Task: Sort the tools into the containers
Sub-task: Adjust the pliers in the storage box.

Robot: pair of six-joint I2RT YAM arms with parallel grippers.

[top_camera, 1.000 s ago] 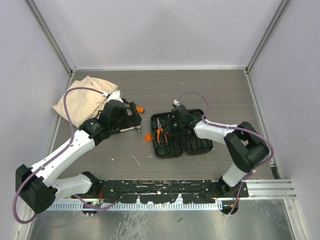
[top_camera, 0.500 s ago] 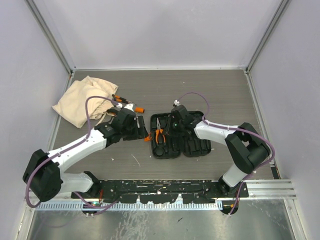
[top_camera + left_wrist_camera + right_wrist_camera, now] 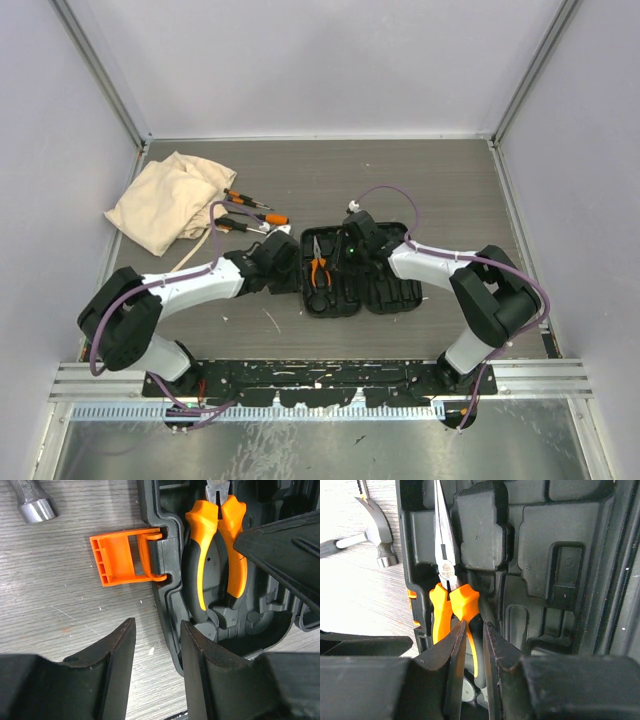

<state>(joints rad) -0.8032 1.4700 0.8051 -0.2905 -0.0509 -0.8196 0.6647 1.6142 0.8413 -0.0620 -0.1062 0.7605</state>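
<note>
A black moulded tool case lies open at mid table. Orange-and-black pliers rest in a slot of its left half. My right gripper is shut on the pliers' right handle, low inside the case. My left gripper is open and straddles the case's left wall, one finger inside and one over the table, just below the orange latch. A small hammer's head lies left of the case. Several screwdrivers lie beside the bag.
A beige cloth bag lies crumpled at the back left. The case's right half holds only empty moulded slots. Grey walls close in the table on three sides.
My left arm swung right, from the loose tools by the bag to the case's left edge, its jaws narrowing. The right jaws tightened on the pliers' handle and barely moved.
</note>
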